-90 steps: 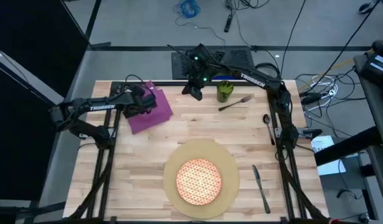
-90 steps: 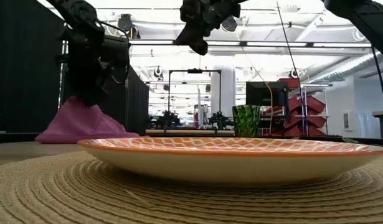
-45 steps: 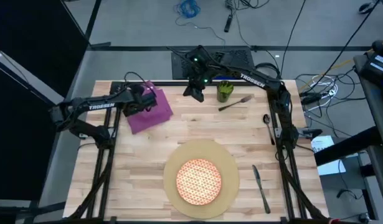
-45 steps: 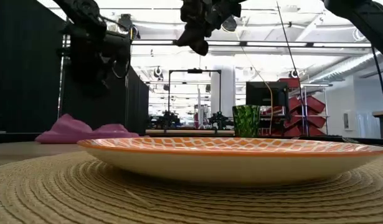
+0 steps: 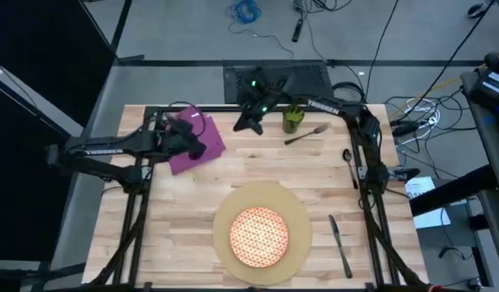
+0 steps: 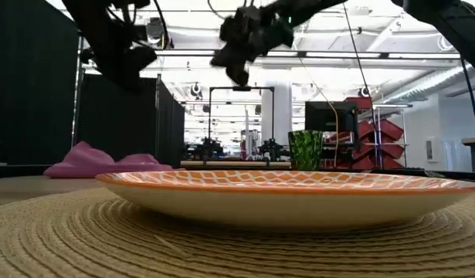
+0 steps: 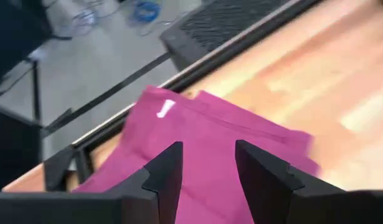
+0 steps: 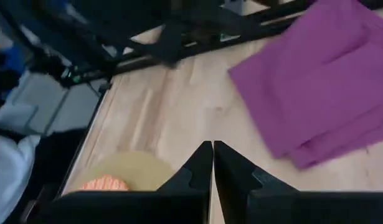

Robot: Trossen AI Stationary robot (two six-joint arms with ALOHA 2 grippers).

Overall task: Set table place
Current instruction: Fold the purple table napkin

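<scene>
Pale wood worktop (image 5: 192, 203) seen from above. The round tan mat (image 5: 225, 212) lies at the near edge, centred, with the orange-and-white plate (image 5: 260, 236) on it. The purple napkin (image 5: 202, 144) lies flat at the far left corner, its long axis running diagonally from the far edge toward the near left. The knife (image 5: 340, 245) lies right of the mat, its long axis roughly front to back, tilted slightly. The fork (image 5: 306, 134) lies near the far edge, diagonal, with its tines toward the far right. A spoon (image 5: 349, 166) lies right of the fork, lengthwise front to back, bowl toward the far edge. The green cup (image 5: 293, 119) stands upright beside the fork, at the far edge.

The left claw (image 5: 194, 147) hangs over the napkin; the left wrist view shows its fingers (image 7: 168, 171) apart with nothing between them and the napkin (image 7: 210, 143) below. The right claw (image 5: 247, 124) hangs above the far edge between napkin and cup; the right wrist view shows its fingers (image 8: 197, 168) together, empty.

The low view alone shows heights: both claws, left (image 6: 129, 66) and right (image 6: 237, 71), are well above the worktop, the napkin (image 6: 98, 161) lies low, and the cup (image 6: 305, 150) stands behind the plate (image 6: 283, 193).
</scene>
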